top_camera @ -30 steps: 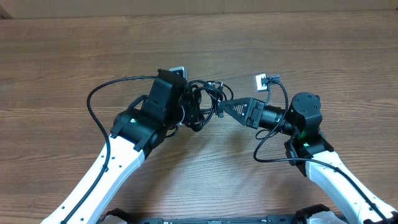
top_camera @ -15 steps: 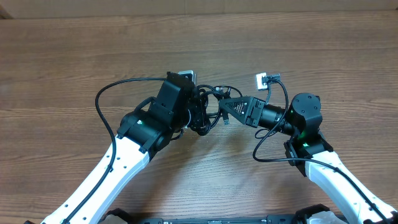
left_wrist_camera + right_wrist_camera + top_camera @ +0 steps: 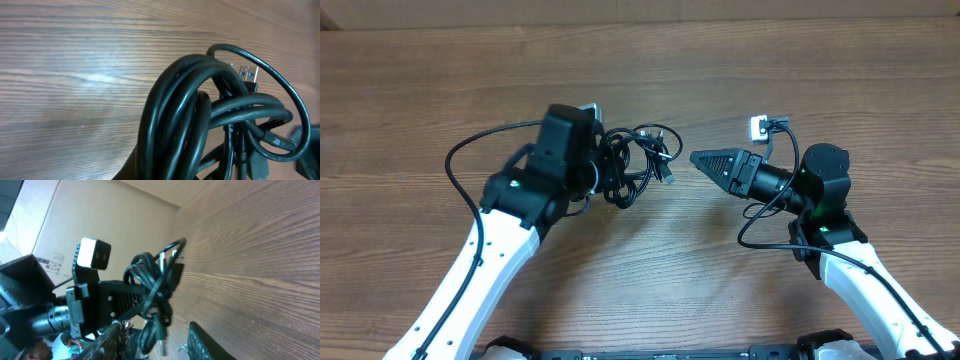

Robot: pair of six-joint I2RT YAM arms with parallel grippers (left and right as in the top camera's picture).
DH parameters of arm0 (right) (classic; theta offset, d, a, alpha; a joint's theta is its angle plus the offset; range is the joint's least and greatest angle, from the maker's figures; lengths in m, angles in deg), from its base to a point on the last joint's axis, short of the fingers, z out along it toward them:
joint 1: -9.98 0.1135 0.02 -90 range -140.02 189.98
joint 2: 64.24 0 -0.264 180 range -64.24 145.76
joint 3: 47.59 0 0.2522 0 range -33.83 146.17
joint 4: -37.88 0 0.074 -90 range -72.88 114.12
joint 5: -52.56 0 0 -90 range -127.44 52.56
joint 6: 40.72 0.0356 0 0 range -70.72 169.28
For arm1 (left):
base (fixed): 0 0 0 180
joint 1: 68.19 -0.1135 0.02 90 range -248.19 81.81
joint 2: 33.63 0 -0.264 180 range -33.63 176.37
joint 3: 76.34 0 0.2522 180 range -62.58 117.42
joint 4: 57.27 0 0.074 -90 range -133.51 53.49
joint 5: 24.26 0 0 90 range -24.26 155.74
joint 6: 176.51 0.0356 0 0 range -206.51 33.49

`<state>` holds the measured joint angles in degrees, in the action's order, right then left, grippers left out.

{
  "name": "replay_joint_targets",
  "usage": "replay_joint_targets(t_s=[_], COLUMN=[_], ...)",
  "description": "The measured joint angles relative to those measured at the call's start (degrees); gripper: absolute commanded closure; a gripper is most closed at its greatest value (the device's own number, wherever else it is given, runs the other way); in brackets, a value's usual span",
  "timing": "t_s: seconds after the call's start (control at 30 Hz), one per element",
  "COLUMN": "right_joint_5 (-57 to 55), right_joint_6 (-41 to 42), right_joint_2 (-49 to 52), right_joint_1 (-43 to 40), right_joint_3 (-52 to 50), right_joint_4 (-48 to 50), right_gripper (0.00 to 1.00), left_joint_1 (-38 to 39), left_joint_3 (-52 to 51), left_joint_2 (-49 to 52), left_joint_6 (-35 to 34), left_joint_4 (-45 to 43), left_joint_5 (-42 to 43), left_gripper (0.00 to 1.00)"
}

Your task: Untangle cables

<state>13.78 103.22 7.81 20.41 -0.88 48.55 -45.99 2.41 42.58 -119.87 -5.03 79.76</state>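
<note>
Left gripper (image 3: 598, 172), centre-left of frame, clamps cable knot (image 3: 638, 158) as anchor. Right gripper (image 3: 704, 159), centre-right, jaws apart and empty, faces knot, likely for USB plug (image 3: 248, 74).

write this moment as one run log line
left jaws: shut on cables | right jaws: open, empty, apart from cables | cables: one tangled bunch

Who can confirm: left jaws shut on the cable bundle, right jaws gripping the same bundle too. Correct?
Not correct on the right side. The left jaws are shut on the cables, but the right jaws are not gripping them: the overhead view shows bare table between their tips and the bundle, and they hold nothing.
</note>
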Motion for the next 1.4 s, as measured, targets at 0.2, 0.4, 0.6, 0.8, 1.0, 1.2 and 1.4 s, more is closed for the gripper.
replay_joint_targets(t_s=[0.2,0.4,0.6,0.8,1.0,1.2,1.4], right_joint_5=[0.50,0.96,2.60,3.45,1.97,-1.03,-8.22], right_joint_6=[-2.89,-7.74,-9.29,-9.07,-8.96,-8.94,-8.96], right_joint_2=[0.00,0.00,0.00,0.00,0.00,0.00,-0.02], right_joint_1=[0.00,-0.02,-0.02,0.00,-0.02,0.00,-0.28], right_joint_3=[0.00,0.00,0.00,0.00,0.00,0.00,0.07], right_joint_4=[-0.02,2.51,12.57,17.25,17.55,17.64,11.37], right_gripper=[0.60,0.57,0.56,0.56,0.53,0.56,0.58], left_joint_1=[-2.82,-4.35,-4.35,-4.33,-4.04,-1.29,0.09], left_joint_3=[0.00,0.00,0.00,0.00,0.00,0.00,0.00], left_joint_2=[0.00,0.00,0.00,0.00,0.00,0.00,0.00], left_joint_6=[1.20,0.98,-2.93,-6.34,-8.55,-9.81,-10.23], left_joint_4=[-0.44,-1.66,-1.68,-1.84,-2.38,-3.04,-3.85], left_joint_5=[9.33,20.28,26.43,30.47,33.59,34.45,34.75], left_gripper=[0.96,0.96,0.96,0.96,0.96,0.96,0.96])
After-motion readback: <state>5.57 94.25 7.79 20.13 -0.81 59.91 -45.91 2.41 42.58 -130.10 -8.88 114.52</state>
